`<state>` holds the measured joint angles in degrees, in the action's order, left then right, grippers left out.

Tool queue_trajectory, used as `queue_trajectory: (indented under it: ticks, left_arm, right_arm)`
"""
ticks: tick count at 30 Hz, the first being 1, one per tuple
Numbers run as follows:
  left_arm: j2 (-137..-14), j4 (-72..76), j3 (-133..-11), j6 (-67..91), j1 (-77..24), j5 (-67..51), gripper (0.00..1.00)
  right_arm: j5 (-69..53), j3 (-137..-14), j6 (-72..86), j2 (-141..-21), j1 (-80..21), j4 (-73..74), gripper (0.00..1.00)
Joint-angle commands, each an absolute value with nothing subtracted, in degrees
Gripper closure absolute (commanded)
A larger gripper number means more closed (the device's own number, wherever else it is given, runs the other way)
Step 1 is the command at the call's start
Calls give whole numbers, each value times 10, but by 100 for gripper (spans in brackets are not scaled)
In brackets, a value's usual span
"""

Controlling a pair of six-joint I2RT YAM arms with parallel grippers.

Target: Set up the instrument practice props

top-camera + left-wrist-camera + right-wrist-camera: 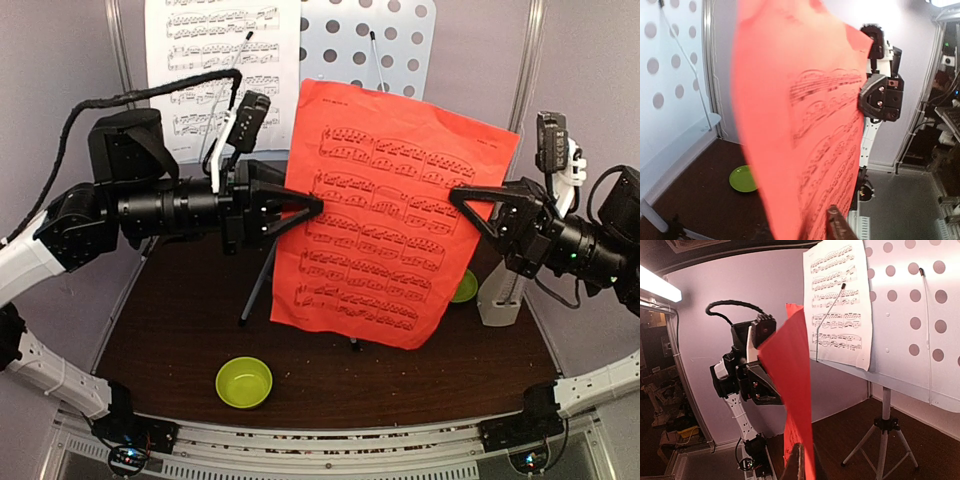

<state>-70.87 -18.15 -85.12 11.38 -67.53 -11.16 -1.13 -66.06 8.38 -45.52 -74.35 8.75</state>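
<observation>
A red sheet-music page [385,215] hangs upright in mid-air in front of the music stand [390,40], between my two grippers. My right gripper [455,195] is shut on its right edge, and one finger [801,462] shows against the page [790,365]. My left gripper [318,205] is at the left edge. Its jaws stand apart around the blurred page [780,100]; one finger [840,227] shows, the other is hidden behind the paper. A white page [215,70] rests on the stand's left half. A cream metronome [497,300] stands at the right, partly hidden behind my right arm.
A lime-green bowl [244,382] sits near the front edge of the dark table. A green plate [465,288] lies behind the red page at the right. The stand's grey tripod legs [258,285] spread under the page. Grey walls close in the back and sides.
</observation>
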Motion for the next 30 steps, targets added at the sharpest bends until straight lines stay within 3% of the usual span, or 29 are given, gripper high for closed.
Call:
queue_trajectory:
  ticks: [1,3,5,10,13,22,30]
  left_arm:
    - [-717,-174,-913,95,-689,-88,81]
    - [-726,-178,-938,93,-694,-74,97]
    - [-740,-186,-967,104,-695,-58,100]
    - [-752,-185,-1023,126,-695,8,100]
    - [-756,-190,-1057,119,-695,67,100]
    - [-796,-218,-1163,102,-689,227,100]
    - [-814,-221,-1233,104,-656,317,100]
  right_arm:
    - [-39,-698,107,-470,-701,93,100]
    - [-50,-714,108,-481,-686,91,100]
    - [-47,-732,107,-494,-672,84,100]
    - [40,-808,102,-537,-634,109,68]
    - [120,-859,72,-572,-622,142,57]
    - [185,-966,40,-678,-596,126,45]
    - [183,-1044,23,-750,-591,180,44]
